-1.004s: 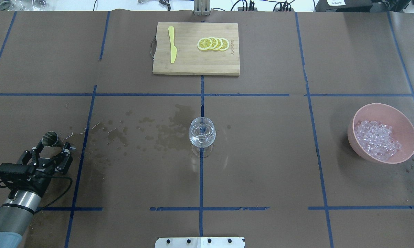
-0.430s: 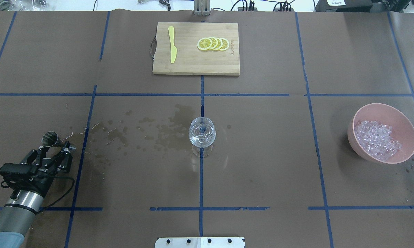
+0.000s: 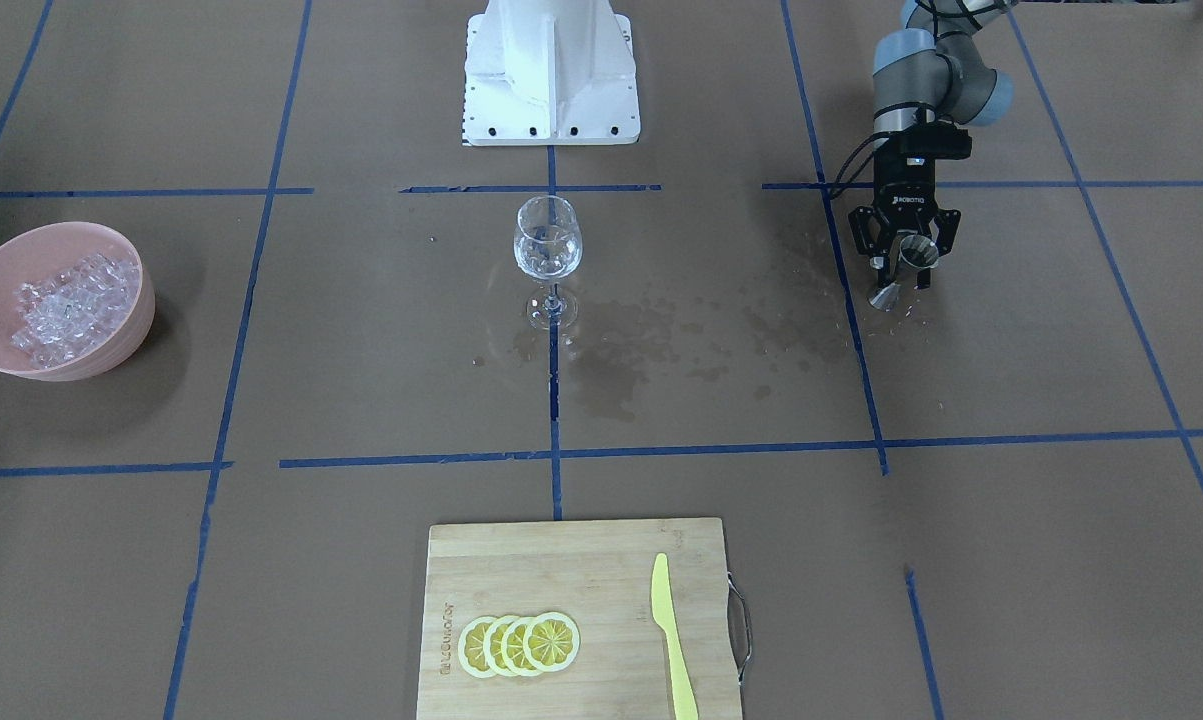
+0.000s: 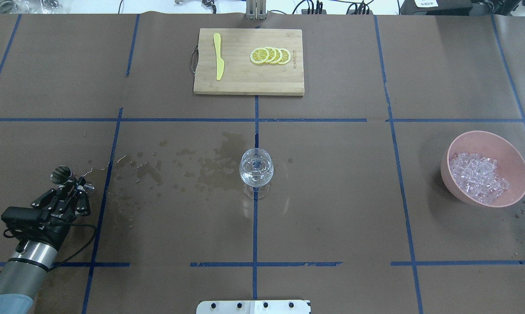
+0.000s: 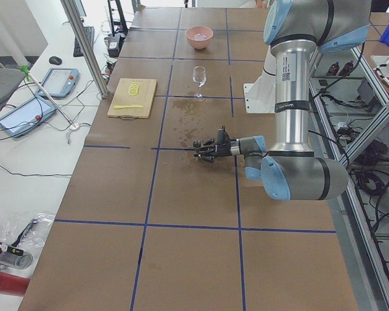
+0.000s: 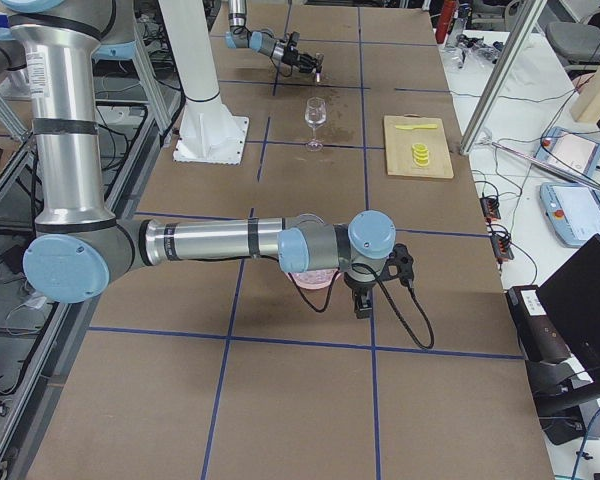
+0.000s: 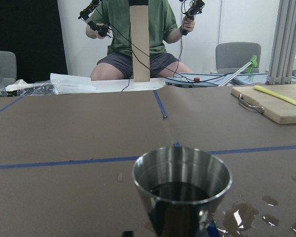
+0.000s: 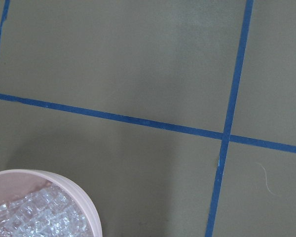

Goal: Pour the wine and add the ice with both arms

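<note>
At eight o'clock the left gripper (image 4: pixel 72 188) is closing on the steel jigger (image 4: pixel 61 175). Dead centre, a little clear liquid seems to pool in the wine glass (image 4: pixel 256 160). At three o'clock, ice (image 4: pixel 478 176) lies heaped in the pink bowl (image 4: pixel 498 146). The right gripper (image 6: pixel 361 303) hangs over it, and I cannot tell its grip.

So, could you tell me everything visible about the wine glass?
The wine glass is clear glass: a round bowl, a thin stem and a flat round foot. It stands upright near the middle of the table, its foot on a blue tape line. A little clear liquid seems to lie low in the bowl. Dark wet stains spread beside it, toward the robot's left. Only the table surface touches it.
</note>
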